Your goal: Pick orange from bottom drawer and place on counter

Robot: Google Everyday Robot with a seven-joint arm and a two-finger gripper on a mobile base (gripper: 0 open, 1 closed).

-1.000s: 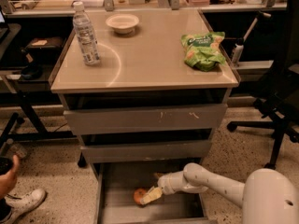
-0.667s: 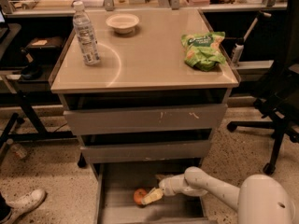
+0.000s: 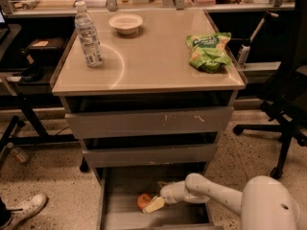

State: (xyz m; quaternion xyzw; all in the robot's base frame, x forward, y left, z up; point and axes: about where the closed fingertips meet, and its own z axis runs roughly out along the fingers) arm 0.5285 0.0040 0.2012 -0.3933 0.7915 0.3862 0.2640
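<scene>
The orange (image 3: 143, 200) lies on the grey floor of the open bottom drawer (image 3: 124, 214), below the two shallower drawers. My gripper (image 3: 154, 204) reaches down into that drawer from the right on its white arm, its pale fingers right at the orange's right side and touching it. The counter (image 3: 153, 61) is the glossy beige top of the cabinet above.
On the counter stand a water bottle (image 3: 88, 35) at the left, a white bowl (image 3: 125, 23) at the back and a green snack bag (image 3: 208, 51) at the right. A black office chair (image 3: 288, 95) stands right of the cabinet. A shoe (image 3: 24, 209) shows at lower left.
The view has not moved. The gripper stays at the orange in the bottom drawer; the person's hand at lower left is gone, only the shoe shows.
</scene>
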